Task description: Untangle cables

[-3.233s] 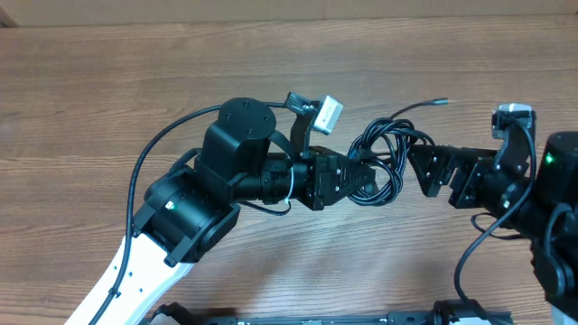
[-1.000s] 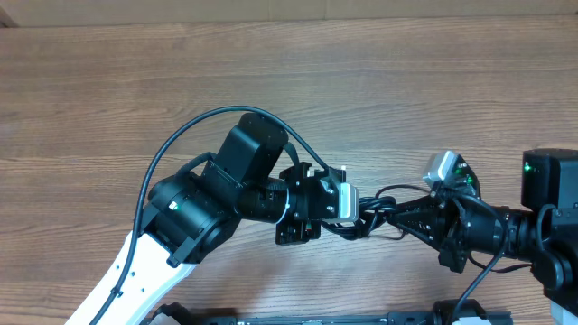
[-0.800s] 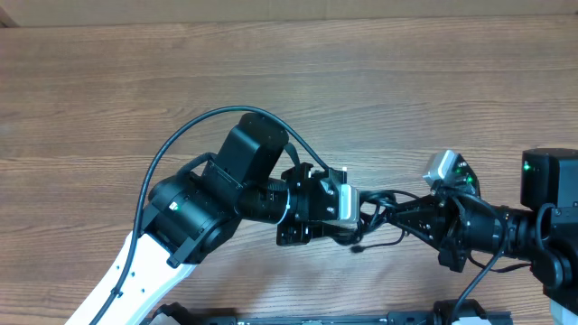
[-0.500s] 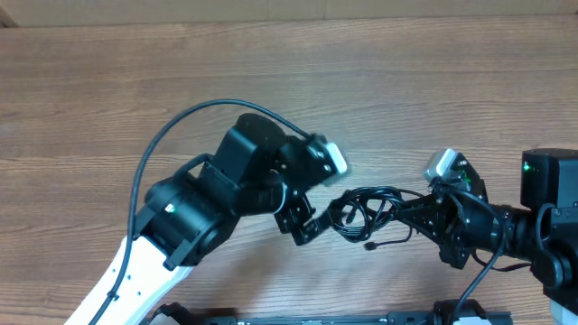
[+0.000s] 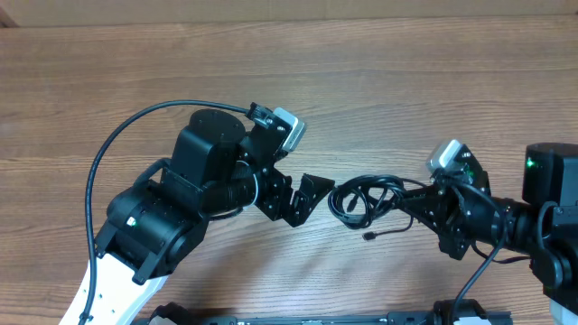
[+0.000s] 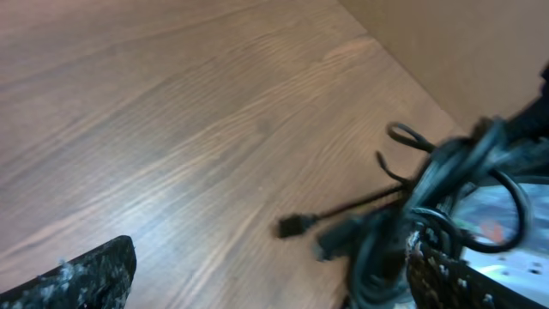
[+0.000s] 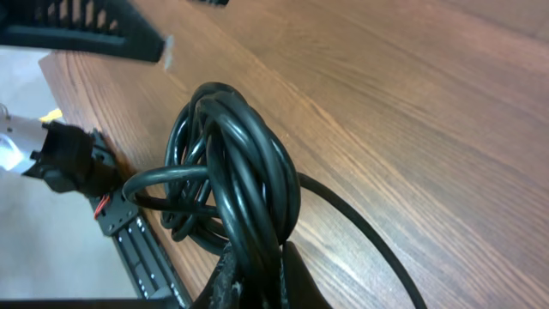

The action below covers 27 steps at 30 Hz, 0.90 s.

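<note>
The cables (image 5: 366,199) are a small bunch of thin black loops well above the wooden table (image 5: 406,99), right of centre. My right gripper (image 5: 408,200) is shut on the bunch's right side. In the right wrist view the looped cables (image 7: 232,163) run down between the right gripper (image 7: 266,279) fingers. One loose plug end (image 5: 368,236) trails toward the front. My left gripper (image 5: 307,202) stands open just left of the bunch, holding nothing. In the left wrist view the left gripper (image 6: 266,287) has wide-apart fingers. There the cables (image 6: 429,197) sit by its right finger, with a plug (image 6: 292,226) hanging above the wood.
A brown cardboard wall (image 6: 480,51) borders the table's far side. A black rail (image 7: 137,240) runs along the table's front edge, below the bunch. The left arm's own thick black cable (image 5: 117,153) arcs over the table's left part.
My left gripper has opened, let go of the cables and drawn back to the left. The bunch is now in the right gripper, looser, with one plug end hanging free.
</note>
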Available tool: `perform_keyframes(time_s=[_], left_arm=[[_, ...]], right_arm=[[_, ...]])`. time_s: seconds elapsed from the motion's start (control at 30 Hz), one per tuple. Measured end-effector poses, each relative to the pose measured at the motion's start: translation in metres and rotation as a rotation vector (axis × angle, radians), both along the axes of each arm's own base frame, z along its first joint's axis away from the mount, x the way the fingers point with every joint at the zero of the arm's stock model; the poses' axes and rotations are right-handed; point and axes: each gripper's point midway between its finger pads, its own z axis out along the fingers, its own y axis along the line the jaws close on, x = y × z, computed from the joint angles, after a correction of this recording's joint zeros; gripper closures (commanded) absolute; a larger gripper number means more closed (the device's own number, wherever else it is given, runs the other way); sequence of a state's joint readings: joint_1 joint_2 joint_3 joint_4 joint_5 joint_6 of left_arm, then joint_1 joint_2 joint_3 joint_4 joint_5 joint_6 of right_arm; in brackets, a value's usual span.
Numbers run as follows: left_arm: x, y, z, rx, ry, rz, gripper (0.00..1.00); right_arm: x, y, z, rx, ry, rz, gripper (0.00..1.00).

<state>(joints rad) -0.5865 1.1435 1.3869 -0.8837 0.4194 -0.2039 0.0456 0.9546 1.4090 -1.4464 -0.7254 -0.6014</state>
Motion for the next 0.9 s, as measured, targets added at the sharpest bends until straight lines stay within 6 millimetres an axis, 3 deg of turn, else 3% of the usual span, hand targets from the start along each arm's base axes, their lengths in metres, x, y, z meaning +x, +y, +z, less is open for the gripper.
perform_keyframes(time_s=[0.17,0.33,0.53,0.9], left_arm=[[-0.003,-0.003,0.001,-0.028,0.04,0.002,0.0],[0.004,0.005,0.001,-0.054,0.09,0.065,0.0],[0.013,0.015,0.001,-0.113,0.193,0.183,0.0],[0.01,0.004,0.014,-0.244,0.321,0.215,0.01]], right_arm=[[0.008,0.004,0.01,0.043,-0.03,-0.01,0.96],[0.031,0.006,0.031,0.131,-0.058,-0.091,0.96],[0.048,0.007,0.034,0.215,0.031,-0.175,0.96],[0.045,0.016,0.04,0.291,0.091,-0.143,0.96]])
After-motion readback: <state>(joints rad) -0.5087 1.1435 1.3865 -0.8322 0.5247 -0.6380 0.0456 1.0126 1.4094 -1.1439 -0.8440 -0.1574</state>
